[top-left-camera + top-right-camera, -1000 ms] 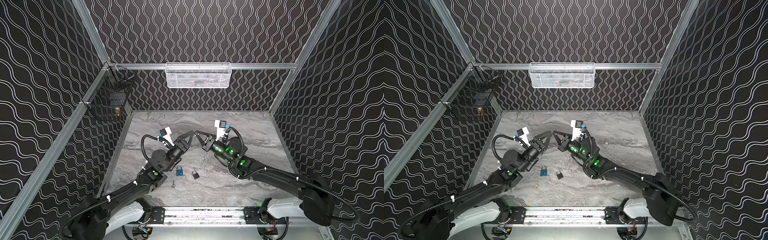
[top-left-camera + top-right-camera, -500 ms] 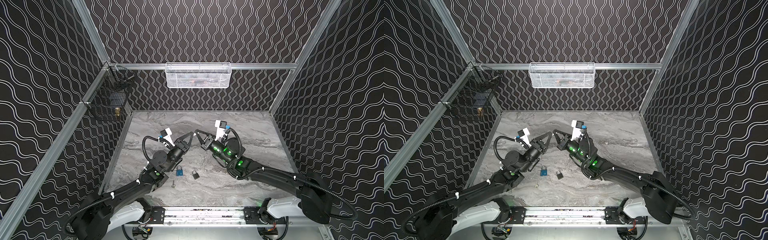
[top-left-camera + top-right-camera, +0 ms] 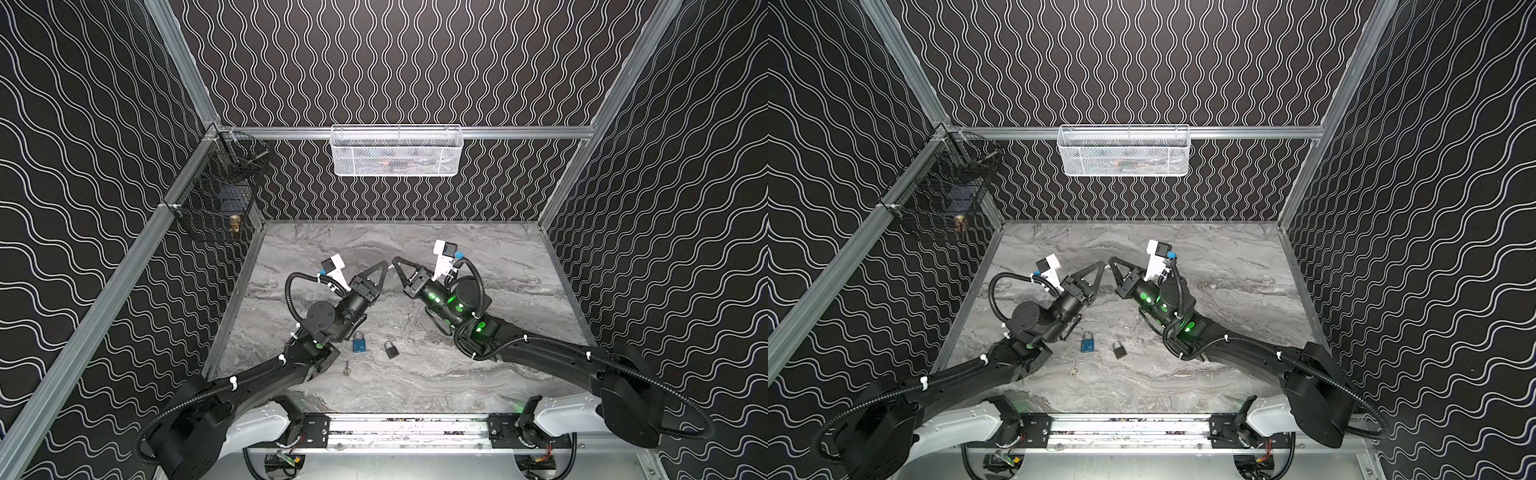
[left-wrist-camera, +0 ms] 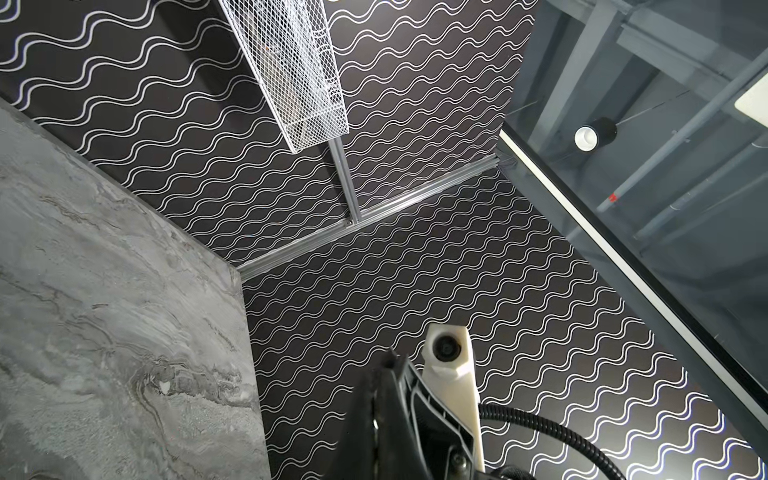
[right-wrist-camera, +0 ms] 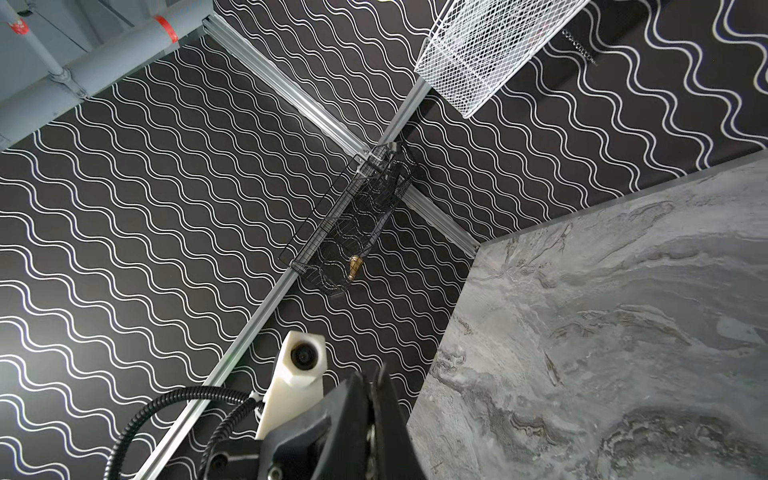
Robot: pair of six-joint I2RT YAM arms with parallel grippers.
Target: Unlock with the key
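Both top views look steeply down from high above the near edge toward the far wall, covering the whole table (image 3: pixel 415 386). The left wrist camera, close behind the left gripper (image 4: pixel 390 361), faces the far right corner; the right wrist camera faces the far left corner. Both share the white basket (image 4: pixel 299 70)

Black left arm (image 3: pixel 257 378) and black right arm (image 3: pixel 540 351) reach inward, wrists tilted up. Black left parallel gripper (image 3: pixel 385 265) and black right parallel gripper (image 3: pixel 395 260) — jaws pressed together, tips pointing at each other, just apart.
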